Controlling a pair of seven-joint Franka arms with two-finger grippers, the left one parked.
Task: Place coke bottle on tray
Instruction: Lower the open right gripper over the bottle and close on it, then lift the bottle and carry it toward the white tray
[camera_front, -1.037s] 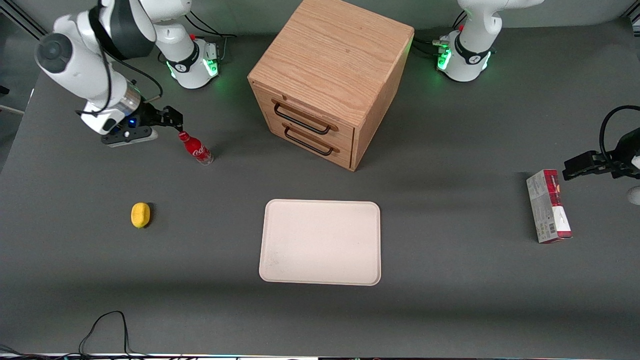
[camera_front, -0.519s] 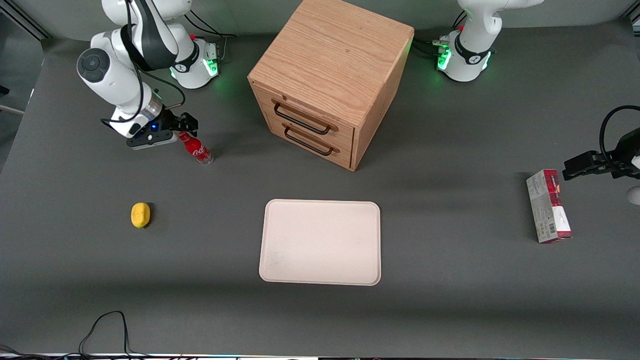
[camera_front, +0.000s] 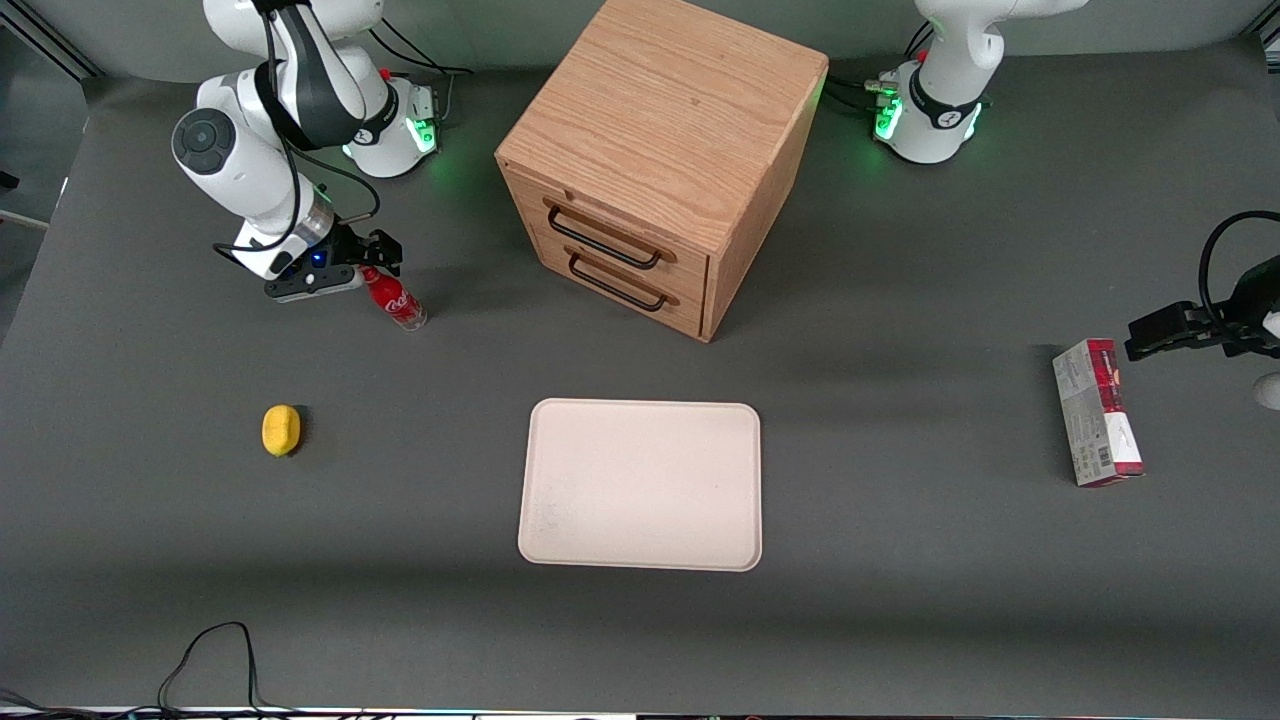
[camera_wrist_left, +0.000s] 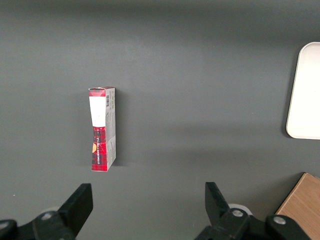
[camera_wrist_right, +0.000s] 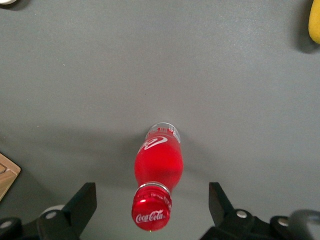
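Observation:
The coke bottle is small and red with a white script logo and a clear base, and it stands upright on the dark table near the working arm's base. My gripper hovers right over its red cap and is open. In the right wrist view the two black fingers stand wide apart on either side of the coke bottle, and the gripper touches nothing. The cream-white tray lies flat, nearer the front camera than the bottle, in front of the drawer cabinet. Nothing lies on the tray.
A wooden drawer cabinet with two black handles stands beside the bottle, toward the table's middle. A yellow object lies nearer the front camera than the bottle. A red-and-grey carton lies toward the parked arm's end.
My gripper has moved from beside the bottle's cap to directly above it, dropping lower and closer. The bottle has not moved.

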